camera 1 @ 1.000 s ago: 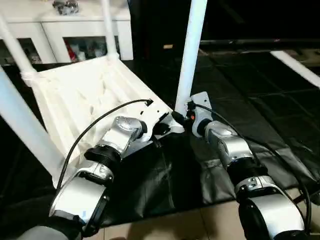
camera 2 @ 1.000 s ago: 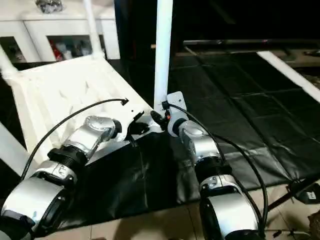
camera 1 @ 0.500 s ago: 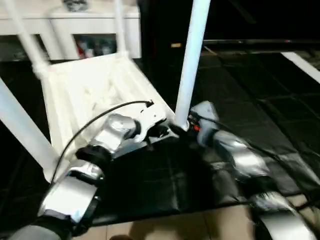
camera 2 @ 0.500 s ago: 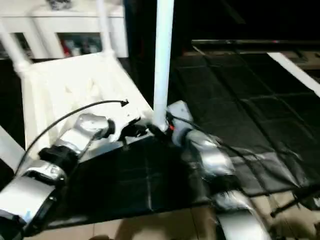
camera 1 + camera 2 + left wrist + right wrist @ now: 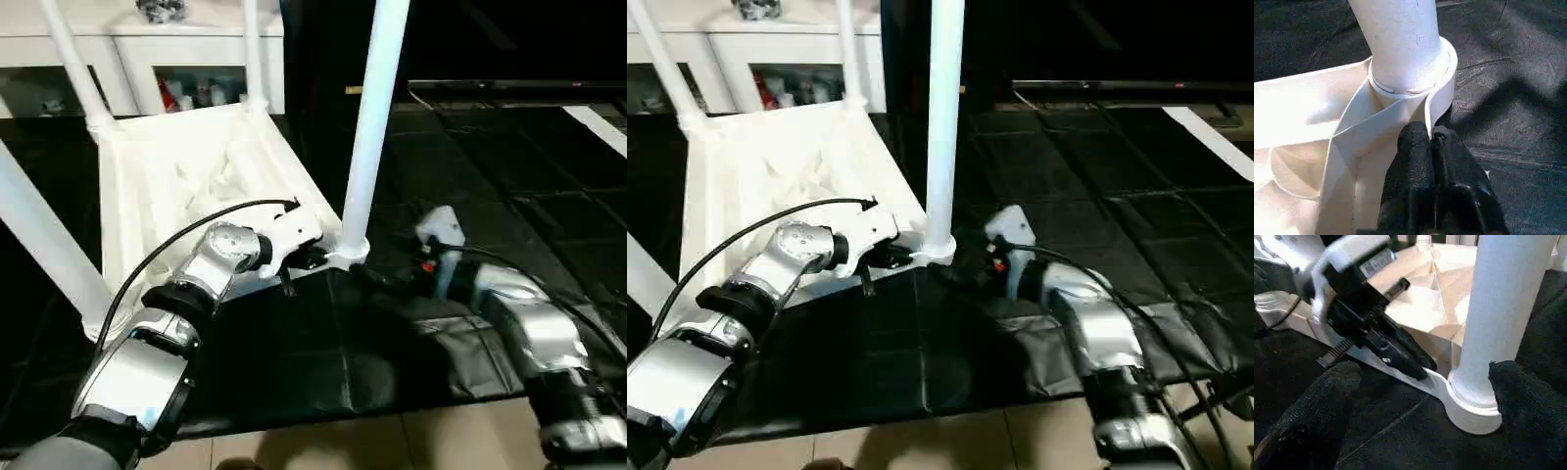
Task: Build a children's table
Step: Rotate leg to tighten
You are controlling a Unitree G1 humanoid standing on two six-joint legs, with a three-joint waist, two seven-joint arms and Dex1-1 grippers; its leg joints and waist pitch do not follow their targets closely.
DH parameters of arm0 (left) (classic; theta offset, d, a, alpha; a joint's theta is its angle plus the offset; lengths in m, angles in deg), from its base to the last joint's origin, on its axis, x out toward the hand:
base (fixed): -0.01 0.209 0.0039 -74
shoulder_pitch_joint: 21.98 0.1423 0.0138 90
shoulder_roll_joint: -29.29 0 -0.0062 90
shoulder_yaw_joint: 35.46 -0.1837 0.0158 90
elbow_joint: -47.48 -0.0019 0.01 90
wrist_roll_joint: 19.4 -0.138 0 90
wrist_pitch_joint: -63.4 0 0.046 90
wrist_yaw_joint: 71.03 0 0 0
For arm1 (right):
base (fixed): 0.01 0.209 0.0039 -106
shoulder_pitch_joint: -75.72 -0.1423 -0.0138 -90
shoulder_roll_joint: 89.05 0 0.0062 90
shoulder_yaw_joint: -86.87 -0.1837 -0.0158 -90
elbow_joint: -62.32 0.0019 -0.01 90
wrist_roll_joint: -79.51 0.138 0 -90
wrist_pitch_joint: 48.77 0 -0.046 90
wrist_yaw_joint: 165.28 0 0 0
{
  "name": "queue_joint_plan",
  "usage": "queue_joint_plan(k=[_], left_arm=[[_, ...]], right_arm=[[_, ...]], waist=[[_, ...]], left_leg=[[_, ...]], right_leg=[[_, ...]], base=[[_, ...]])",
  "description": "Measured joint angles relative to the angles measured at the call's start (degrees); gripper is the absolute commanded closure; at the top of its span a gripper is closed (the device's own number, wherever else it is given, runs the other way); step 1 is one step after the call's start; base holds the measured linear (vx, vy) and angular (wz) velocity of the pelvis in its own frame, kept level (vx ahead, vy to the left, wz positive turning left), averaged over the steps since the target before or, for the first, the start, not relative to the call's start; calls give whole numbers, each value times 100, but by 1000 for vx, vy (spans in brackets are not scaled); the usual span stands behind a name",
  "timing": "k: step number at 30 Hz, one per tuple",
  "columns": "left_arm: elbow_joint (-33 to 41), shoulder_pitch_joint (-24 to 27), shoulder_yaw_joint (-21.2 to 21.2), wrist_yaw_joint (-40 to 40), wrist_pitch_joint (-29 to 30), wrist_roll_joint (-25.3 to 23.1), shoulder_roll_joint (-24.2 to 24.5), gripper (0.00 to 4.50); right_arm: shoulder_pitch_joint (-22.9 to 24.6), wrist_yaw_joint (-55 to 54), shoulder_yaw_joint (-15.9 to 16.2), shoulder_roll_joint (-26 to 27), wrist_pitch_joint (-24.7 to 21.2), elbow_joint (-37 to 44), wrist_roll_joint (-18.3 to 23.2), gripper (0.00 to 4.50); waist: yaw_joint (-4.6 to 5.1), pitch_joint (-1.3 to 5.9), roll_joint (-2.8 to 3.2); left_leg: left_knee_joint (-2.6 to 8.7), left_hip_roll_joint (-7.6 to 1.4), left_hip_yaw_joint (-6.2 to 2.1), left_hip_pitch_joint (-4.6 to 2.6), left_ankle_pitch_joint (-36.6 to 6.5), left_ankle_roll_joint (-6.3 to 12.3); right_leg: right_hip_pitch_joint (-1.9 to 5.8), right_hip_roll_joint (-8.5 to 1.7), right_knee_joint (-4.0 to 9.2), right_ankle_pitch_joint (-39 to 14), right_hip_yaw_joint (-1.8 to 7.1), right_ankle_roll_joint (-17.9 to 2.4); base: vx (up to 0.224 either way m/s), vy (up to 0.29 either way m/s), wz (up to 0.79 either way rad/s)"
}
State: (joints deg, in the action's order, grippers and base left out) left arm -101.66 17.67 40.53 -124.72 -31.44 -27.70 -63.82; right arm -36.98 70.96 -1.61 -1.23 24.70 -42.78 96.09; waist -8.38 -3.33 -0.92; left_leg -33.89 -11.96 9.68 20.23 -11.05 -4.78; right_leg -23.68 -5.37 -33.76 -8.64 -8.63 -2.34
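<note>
The children's table (image 5: 186, 176) lies upside down on a black mat, ribbed underside up, with its white legs standing up from the corners. The nearest leg (image 5: 367, 127) sits in the corner socket (image 5: 1415, 63). My left gripper (image 5: 1430, 134) is shut on the thin rim of the top right beside that socket, also seen from the head camera as the left gripper (image 5: 315, 258). A short way right of the socket, my right gripper (image 5: 380, 278) is open, its two fingers (image 5: 1317, 406) spread wide in front of the leg's base with nothing held.
A white cabinet (image 5: 147, 44) with glass doors stands behind the table. The black mat (image 5: 323, 362) is creased under my right arm. Pale floor tiles (image 5: 392, 446) run along the front edge, and a white strip (image 5: 602, 122) lies at the far right.
My right gripper has opened and drawn back to the right, away from the base of the nearest leg. The left gripper keeps its hold on the rim. The camera has shifted.
</note>
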Motion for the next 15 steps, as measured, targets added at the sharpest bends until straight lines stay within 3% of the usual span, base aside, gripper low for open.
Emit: queue_joint_plan(k=[4,9,15], left_arm=[[628,-96,210,-232,231,297,79,376],[1340,130,379,-504,761,619,281,343],[2531,794,650,-657,1625,979,705,303]], right_arm=[[-19,49,-73,201,-190,116,318,0],[-222,48,-139,393,-341,113,622,0],[-343,-90,-325,619,-568,138,906,0]], waist=[[9,-4,-20],[18,-13,-38],[36,-20,-50]], left_leg=[[-1,0,1,-2,2,3],[0,-1,2,-4,0,-16],[1,-2,2,-11,-2,-27]], right_leg=[[-1,-3,-9,-3,6,2],[1,-3,-27,-11,8,2],[-6,-3,-33,-10,11,1]], base=[[0,0,0],[0,0,0],[0,0,0]])
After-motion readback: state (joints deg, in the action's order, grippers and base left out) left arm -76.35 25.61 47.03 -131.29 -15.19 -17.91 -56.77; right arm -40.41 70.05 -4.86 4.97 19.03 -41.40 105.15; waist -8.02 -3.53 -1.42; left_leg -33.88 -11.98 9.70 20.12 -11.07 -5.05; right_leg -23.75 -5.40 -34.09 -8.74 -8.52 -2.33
